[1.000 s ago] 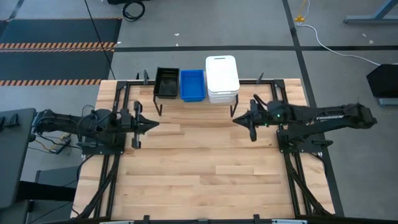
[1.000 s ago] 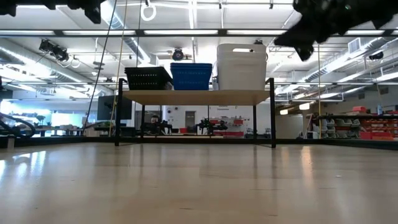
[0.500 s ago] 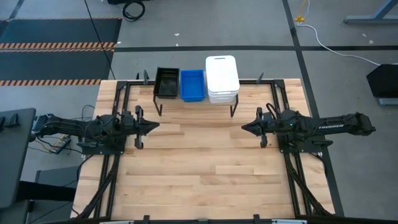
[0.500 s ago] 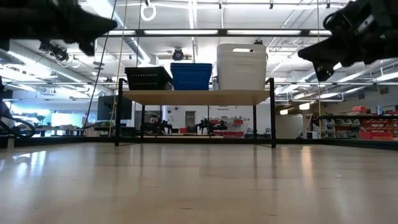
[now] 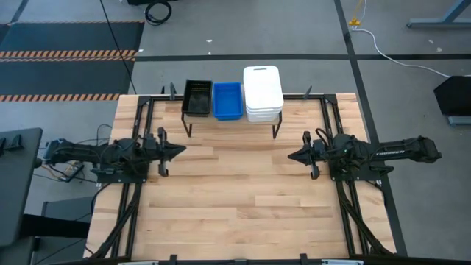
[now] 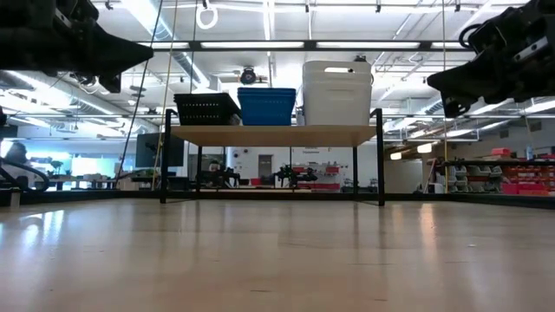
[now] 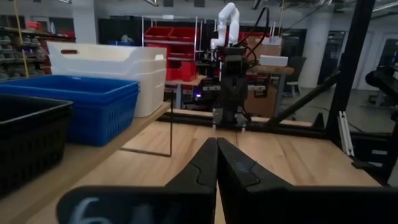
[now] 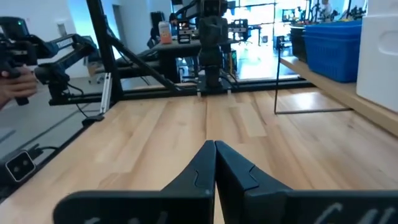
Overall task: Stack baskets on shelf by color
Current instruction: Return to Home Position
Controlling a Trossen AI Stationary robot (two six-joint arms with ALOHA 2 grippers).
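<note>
The shelf (image 6: 273,135) stands at the table's far edge on thin black legs. On its plank rest a black basket (image 5: 197,97) at the left, a blue basket (image 5: 227,100) in the middle and a stack of white baskets (image 5: 263,93) at the right. My left gripper (image 5: 182,150) hovers shut near the table's left edge, pointing level toward the right. My right gripper (image 5: 291,156) hovers shut near the right edge, pointing level toward the left. Neither holds anything; both are clear of the shelf and the table.
Black frame rails (image 5: 140,125) run along the table's left, right and far sides. The wooden tabletop (image 5: 235,199) stretches wide between the arms and toward the near edge. A person's hand (image 8: 15,81) shows beyond the table in the right wrist view.
Both arms have sunk and drawn back toward their own sides: the left gripper a little toward the left edge, the right gripper toward the right edge and slightly nearer. Both have levelled out and stayed shut. The baskets have kept still.
</note>
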